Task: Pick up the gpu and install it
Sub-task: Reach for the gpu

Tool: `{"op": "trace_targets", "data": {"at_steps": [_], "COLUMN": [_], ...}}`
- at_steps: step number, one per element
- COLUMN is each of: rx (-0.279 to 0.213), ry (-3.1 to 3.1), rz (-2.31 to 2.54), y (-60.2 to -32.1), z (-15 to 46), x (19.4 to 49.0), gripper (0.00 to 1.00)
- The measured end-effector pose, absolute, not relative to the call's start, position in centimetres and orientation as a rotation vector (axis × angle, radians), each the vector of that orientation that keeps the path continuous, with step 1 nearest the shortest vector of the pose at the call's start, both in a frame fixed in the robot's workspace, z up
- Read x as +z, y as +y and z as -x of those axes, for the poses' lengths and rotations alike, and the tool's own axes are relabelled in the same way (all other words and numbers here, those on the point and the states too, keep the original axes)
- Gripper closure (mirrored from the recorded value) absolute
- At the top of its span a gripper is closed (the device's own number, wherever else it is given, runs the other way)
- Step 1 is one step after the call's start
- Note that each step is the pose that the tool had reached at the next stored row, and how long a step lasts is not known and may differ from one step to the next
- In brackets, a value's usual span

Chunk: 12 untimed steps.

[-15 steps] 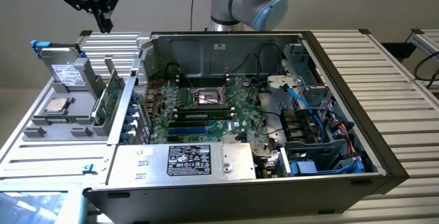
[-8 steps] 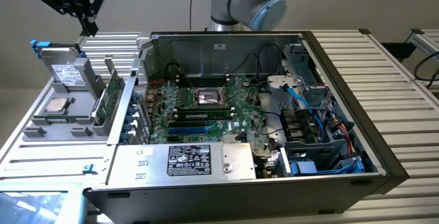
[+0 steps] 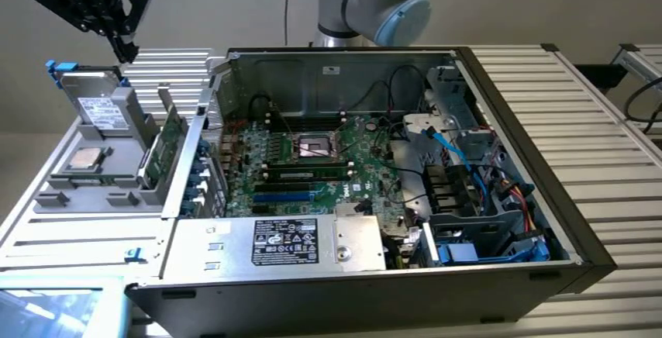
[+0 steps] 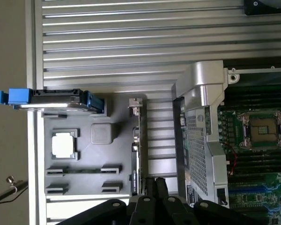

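One gpu (image 3: pixel 170 148) stands on edge in the grey holder tray (image 3: pixel 73 198), left of frame, just beside the open computer case (image 3: pixel 342 307). It is probably light, stiff and fragile, best taken by its board edges. The pincer (image 3: pixel 124 47) hangs upper left, closed and empty.

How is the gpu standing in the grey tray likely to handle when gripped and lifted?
The gpu looks like a flat circuit board with a metal end bracket, so it is probably stiff, not floppy. It stands on its thin edge in the grey tray, so a sideways nudge might tip it. Its bare green face suggests it is fragile.
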State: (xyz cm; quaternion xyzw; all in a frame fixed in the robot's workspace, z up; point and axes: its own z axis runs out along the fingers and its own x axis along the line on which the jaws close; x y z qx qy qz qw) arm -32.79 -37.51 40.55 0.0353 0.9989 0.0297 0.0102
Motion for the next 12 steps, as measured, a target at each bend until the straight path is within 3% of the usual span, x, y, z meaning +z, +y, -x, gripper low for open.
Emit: {"op": "trace_targets", "data": {"at_steps": [12], "rx": [0.092], "ry": [3.119], "rz": [-0.111], "y": [-37.5], "z": [32.8], "x": [38.8], "gripper": [0.88]}}
